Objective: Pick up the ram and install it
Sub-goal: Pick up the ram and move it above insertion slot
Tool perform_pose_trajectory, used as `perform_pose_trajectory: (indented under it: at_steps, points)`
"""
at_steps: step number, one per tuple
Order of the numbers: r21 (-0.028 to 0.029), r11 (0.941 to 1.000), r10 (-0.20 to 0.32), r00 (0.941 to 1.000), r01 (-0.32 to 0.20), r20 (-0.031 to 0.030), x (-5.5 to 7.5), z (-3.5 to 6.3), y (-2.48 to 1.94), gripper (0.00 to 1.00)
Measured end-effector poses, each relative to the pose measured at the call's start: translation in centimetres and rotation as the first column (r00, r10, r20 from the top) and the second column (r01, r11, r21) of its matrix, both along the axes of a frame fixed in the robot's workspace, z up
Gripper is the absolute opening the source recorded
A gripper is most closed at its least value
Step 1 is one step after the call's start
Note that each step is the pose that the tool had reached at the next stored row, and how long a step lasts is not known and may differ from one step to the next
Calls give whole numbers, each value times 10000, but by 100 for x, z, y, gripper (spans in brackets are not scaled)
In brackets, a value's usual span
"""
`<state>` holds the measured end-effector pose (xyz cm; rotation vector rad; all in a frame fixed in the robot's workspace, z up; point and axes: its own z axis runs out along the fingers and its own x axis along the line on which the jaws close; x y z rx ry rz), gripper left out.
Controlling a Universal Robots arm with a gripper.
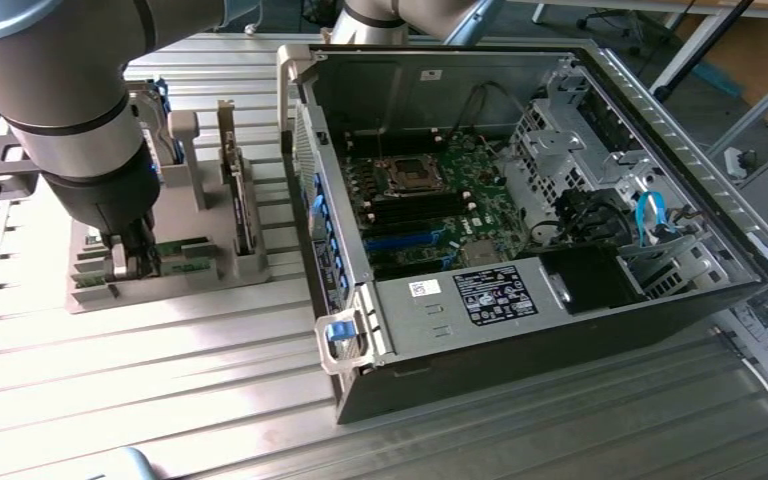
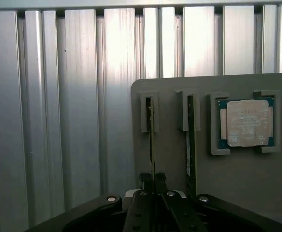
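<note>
The ram point(image 2: 151, 140) stands on edge in a slot of the grey holder point(image 2: 170, 150), seen as a thin dark strip. My gripper point(image 2: 153, 180) sits over its middle, with the black fingers point(image 2: 145, 180) pressed against both sides of the stick. The ram still rests in its slot. In the exterior view the gripper point(image 1: 135, 262) reaches down into the holder point(image 1: 217, 270) at the exterior view's left, beside the open computer case point(image 1: 398, 340). The arm hides part of the gripped stick there.
A second thin stick point(image 2: 190, 145) stands in the neighbouring slot, and a square processor chip point(image 2: 247, 123) lies in a recess beyond it. An upright card point(image 1: 237, 195) stands on the holder. Inside the case are the motherboard's memory slots point(image 1: 418, 212) and processor socket point(image 1: 404, 175).
</note>
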<state>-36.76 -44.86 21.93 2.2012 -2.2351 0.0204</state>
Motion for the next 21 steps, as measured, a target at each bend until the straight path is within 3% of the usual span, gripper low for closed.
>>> perform_pose_trajectory:
  at_steps: [21]
  points:
    - [-9,10000,0,10000,0,-1,0,127,0,13]
